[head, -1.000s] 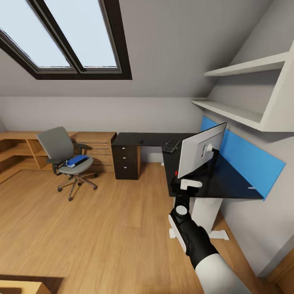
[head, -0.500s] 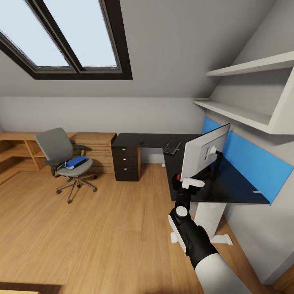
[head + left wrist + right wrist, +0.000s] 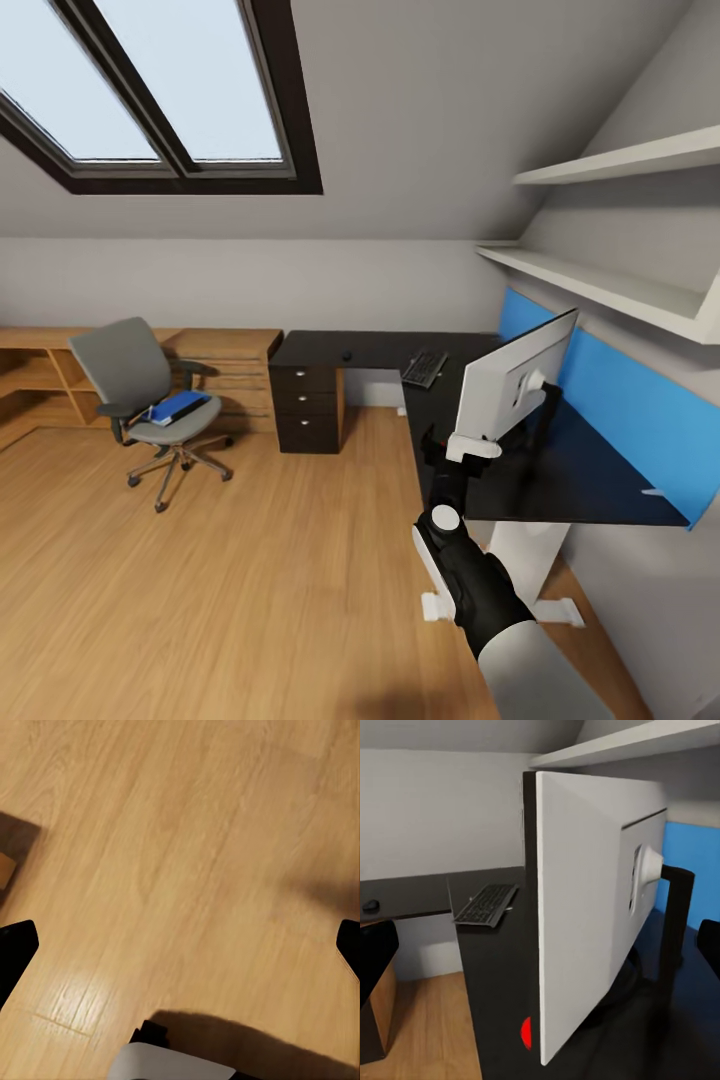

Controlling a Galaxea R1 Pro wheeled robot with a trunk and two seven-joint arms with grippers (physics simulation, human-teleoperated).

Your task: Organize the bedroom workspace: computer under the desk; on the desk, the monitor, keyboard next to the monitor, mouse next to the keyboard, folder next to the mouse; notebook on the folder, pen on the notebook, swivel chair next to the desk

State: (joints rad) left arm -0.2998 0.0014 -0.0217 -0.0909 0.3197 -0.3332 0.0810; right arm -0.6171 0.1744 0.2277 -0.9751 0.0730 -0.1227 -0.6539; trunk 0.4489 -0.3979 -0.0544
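Head view has crept slightly closer to the desk over the last second, right pincer (image 3: 470,447) spread wide at monitor (image 3: 512,382) edge on bench (image 3: 330,347), so grasp not closed; left pincer wide over floor.

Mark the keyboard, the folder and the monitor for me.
keyboard (image 3: 424,366), head view, middle of its keys.
folder (image 3: 180,405), head view, blue cover on the chair seat.
monitor (image 3: 585,907), right wrist view, white back panel.

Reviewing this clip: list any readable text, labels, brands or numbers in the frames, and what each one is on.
None readable.
The keyboard: key legends too small to read.
The monitor: plain white back, no brand visible.
The folder on the swivel chair: plain blue cover.
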